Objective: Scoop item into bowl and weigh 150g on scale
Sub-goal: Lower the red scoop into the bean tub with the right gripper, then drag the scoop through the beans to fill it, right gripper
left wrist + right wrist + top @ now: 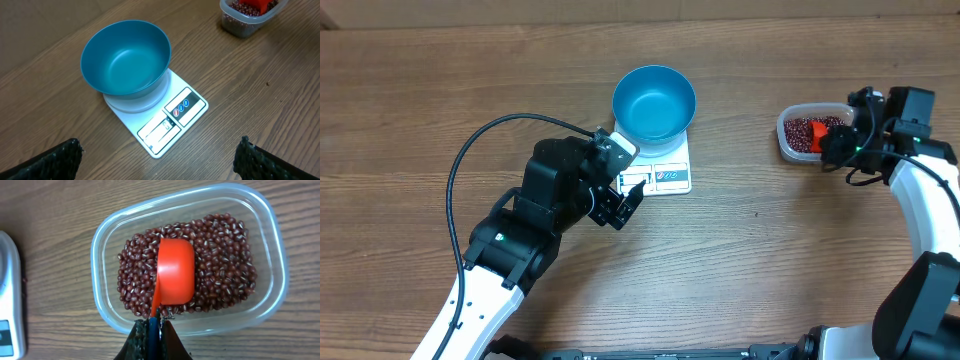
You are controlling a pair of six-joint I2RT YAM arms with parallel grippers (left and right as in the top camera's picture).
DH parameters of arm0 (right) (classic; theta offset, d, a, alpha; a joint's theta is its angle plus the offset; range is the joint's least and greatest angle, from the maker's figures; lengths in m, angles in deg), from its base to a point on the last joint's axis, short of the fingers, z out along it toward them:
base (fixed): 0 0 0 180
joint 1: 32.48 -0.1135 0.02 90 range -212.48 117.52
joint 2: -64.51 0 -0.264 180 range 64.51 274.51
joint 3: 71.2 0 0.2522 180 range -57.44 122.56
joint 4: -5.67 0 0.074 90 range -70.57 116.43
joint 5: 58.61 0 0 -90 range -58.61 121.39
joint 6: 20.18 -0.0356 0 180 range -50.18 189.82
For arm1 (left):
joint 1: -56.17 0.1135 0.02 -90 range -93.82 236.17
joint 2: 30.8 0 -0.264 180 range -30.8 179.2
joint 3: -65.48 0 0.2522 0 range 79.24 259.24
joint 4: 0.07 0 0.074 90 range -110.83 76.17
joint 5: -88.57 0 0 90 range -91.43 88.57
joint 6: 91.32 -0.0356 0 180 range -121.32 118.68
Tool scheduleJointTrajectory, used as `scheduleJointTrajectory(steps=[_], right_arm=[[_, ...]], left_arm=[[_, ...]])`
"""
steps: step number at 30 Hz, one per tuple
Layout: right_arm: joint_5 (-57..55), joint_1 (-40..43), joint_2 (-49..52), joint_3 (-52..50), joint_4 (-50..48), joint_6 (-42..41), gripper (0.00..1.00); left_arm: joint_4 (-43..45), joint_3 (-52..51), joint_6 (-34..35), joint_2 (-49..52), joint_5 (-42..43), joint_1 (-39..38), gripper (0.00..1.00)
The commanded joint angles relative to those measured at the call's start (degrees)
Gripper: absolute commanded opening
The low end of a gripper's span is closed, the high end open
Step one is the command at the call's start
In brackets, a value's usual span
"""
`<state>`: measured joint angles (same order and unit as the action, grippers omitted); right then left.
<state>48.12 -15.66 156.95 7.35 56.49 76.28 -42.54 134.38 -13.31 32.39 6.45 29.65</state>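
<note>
On the brown wood-grain worktop (750,240) your left arm crowds the scale's near left corner and hides it from overhead, with a black cable (460,170) looping out to its left. Bare wood lies between the scale and the clear rounded-rectangular plastic tub (100,245), which stands well apart on the right. The left jaws stand wide, one dark finger (55,160) at each lower corner of the wrist view, holding nothing. The right jaws are pinched shut on the thin handle of the red plastic measuring scoop (175,272) at the tub's near rim. The small dark red-brown beans (220,275), flecked with pale marks, lie all in that tub as a loose layer across its floor, and the scoop's rounded cup rests on them. The scoop's long axis runs from your right jaws straight across the tub, cup end away from them. The round, deep bright-blue bowl (125,60) sits upright on the small flat white rectangular kitchen scale (170,120), whose display end points towards the arms.
</note>
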Motion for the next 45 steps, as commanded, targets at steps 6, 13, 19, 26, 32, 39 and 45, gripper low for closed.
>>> scheduleJointTrajectory(steps=[6,13,19,26,32,39,45], right_arm=[[6.6,2.2,2.7,-1.2,0.2,-3.5,0.04],[11.4,2.2,5.7,-1.2,0.1,-3.5,0.04],[14.5,2.2,6.7,-1.2,-1.3,-4.5,0.04],[14.4,2.6,6.7,-1.2,-1.9,-5.4,0.04],[14.5,3.5,6.7,-1.2,-2.6,-9.0,0.04],[15.1,4.7,6.7,-1.2,-2.3,-13.6,0.04],[18.1,4.8,7.0,-1.2,-2.3,-14.2,0.03]], left_arm=[[0.0,-0.1,0.9,-0.6,-0.4,0.3,1.00],[0.0,-0.1,0.9,-0.6,-0.4,0.3,1.00],[0.0,-0.1,0.9,-0.6,-0.4,0.3,1.00],[0.0,-0.1,0.9,-0.6,-0.4,0.3,1.00],[0.0,-0.1,0.9,-0.6,-0.4,0.3,1.00],[0.0,-0.1,0.9,-0.6,-0.4,0.3,1.00],[0.0,-0.1,0.9,-0.6,-0.4,0.3,1.00]])
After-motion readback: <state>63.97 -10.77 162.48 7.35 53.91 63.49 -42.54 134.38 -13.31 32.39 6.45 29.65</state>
